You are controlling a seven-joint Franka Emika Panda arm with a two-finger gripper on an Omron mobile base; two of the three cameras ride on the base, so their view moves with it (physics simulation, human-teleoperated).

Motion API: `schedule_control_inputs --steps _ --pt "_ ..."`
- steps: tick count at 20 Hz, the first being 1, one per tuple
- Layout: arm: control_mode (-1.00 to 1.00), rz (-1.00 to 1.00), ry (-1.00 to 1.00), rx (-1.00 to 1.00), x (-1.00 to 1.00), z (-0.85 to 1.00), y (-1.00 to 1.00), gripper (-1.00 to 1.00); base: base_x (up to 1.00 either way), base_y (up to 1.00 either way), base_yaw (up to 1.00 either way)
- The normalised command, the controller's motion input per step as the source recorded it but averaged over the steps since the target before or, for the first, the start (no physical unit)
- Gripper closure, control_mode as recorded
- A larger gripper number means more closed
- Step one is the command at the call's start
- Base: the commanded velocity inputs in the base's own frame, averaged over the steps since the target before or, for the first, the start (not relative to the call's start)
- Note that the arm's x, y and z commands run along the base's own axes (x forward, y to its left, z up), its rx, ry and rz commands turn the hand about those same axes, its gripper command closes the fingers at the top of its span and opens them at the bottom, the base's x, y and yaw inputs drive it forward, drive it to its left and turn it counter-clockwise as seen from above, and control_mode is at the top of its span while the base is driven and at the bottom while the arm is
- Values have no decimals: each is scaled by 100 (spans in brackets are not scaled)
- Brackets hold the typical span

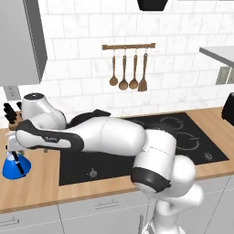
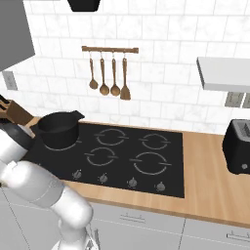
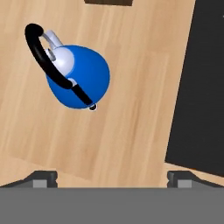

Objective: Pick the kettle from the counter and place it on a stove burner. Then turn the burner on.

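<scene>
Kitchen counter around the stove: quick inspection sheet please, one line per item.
Surface: wood counter, black cooktop set into it.
Job's things: blue kettle upright on the counter left of the cooktop, black handle arched over it, not yet on a burner.
Clutter: black pot on the rear left burner; toaster at the right; knife block at the back left.
Grippers: gripper open above the counter, kettle off-centre from it, untouched.
Cables: nothing seen.
Surroundings: tiled wall, utensil rail with four wooden utensils.
</scene>
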Motion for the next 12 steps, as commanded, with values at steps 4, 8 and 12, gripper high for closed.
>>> schedule_control_inputs --steps 4,8,12 --pt "-100 0 -4 -5 24 -21 20 -100 0 0 0" --pt "-100 0 -4 -7 19 -29 33 -100 0 0 0" --pt "-100 0 0 -6 12 -34 29 -100 0 0 0"
